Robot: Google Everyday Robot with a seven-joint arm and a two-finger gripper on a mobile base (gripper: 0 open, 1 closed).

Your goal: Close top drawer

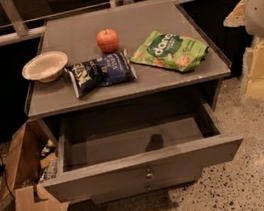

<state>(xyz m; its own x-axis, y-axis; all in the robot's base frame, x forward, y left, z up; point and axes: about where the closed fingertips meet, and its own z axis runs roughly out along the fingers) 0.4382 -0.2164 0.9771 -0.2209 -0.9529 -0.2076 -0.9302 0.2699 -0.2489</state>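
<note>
Green bag [169, 50]: "dang"; blue bag [100, 72]: "Kettle" (partly legible); hand [262, 68] far right.

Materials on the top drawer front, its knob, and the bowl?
Top drawer: flat matte grey panel, likely painted or laminated board; no grain shows. Knob: small, round, glints, so probably metal. Bowl: pale cream, dull, thin rim, looks like paper or moulded fibre, possibly plastic. Claw: off the cabinet's right side, clear of the drawer, cream hard plastic by its look.

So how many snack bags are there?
2: dark blue bag beside the apple, green bag further right. The floor box may hide more. The gripper hangs at the right edge.
</note>
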